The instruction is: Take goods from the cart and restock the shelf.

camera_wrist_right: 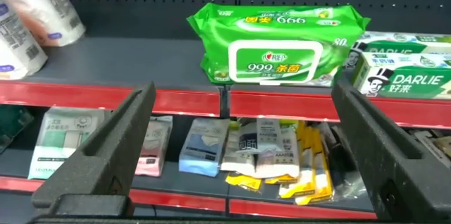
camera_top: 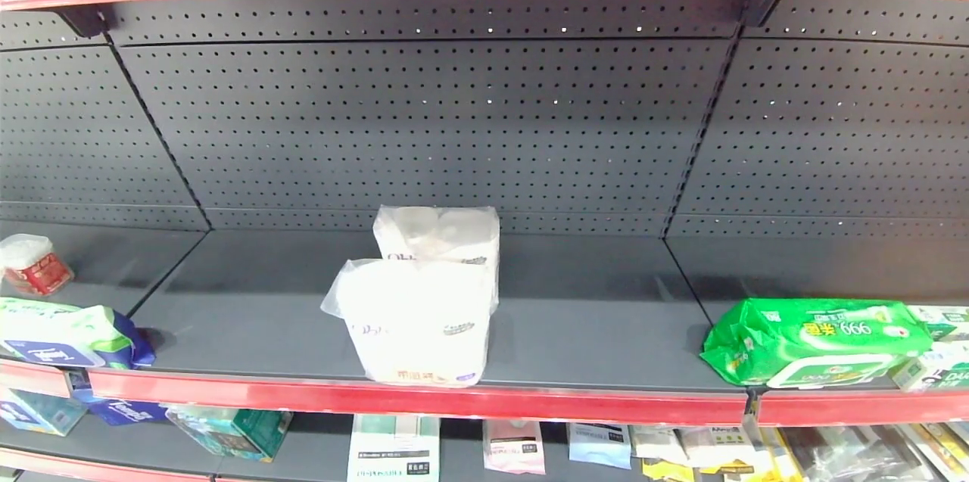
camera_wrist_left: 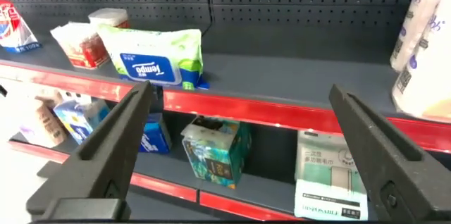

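Observation:
Two white packs of paper rolls (camera_top: 416, 319) stand one behind the other at the middle of the grey shelf (camera_top: 590, 315), the front one near the red edge. They also show as white packs (camera_wrist_left: 423, 55) and white rolls (camera_wrist_right: 32, 16) in the wrist views. My left gripper (camera_wrist_left: 239, 153) is open and holds nothing, in front of the shelf's left part, level with the red shelf edge (camera_wrist_left: 282, 115). My right gripper (camera_wrist_right: 243, 157) is open with nothing in it, facing the green wipes pack (camera_wrist_right: 275, 44) on the right part.
A green-and-white wipes pack (camera_top: 64, 331) and a small red-and-white pack (camera_top: 34, 264) lie at the shelf's left. The green wipes pack (camera_top: 817, 338) and toothpaste boxes (camera_top: 939, 349) sit at the right. The lower shelf holds a teal box (camera_wrist_left: 215, 150), masks and several small packets (camera_wrist_right: 271, 153).

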You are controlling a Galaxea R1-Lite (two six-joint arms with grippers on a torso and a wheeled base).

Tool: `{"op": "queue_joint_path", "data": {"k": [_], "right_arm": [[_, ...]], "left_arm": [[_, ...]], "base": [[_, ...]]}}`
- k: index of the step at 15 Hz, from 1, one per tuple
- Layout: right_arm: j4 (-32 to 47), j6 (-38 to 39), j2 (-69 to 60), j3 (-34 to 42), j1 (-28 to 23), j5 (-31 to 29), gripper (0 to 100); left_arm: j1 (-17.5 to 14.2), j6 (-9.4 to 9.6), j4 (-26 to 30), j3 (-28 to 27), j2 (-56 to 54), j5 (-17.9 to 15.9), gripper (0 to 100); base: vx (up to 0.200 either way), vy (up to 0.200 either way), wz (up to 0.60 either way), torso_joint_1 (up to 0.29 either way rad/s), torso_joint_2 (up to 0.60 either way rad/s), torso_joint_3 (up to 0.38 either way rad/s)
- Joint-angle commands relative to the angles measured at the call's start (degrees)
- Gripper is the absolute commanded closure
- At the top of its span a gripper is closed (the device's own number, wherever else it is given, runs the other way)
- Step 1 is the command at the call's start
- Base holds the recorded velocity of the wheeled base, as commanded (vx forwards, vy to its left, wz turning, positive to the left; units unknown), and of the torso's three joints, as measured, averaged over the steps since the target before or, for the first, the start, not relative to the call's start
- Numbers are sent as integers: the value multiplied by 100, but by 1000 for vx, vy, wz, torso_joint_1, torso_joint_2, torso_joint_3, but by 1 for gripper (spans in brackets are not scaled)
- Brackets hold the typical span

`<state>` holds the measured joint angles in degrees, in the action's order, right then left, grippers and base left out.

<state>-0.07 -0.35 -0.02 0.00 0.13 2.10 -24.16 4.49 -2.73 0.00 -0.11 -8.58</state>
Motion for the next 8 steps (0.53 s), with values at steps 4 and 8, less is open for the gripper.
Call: {"op": "queue_joint_path", "data": {"k": [4,8], "right_arm": [[-1,-9,2,0,4,1,0],[-1,-26,2,0,4,-16,0]], "left_arm": [[-1,-62,27,-9,11,-258,0],[52,-220,27,-9,11,-654,0]], "base": [[0,0,0,0,0,0],[0,0,0,0,0,0]]}}
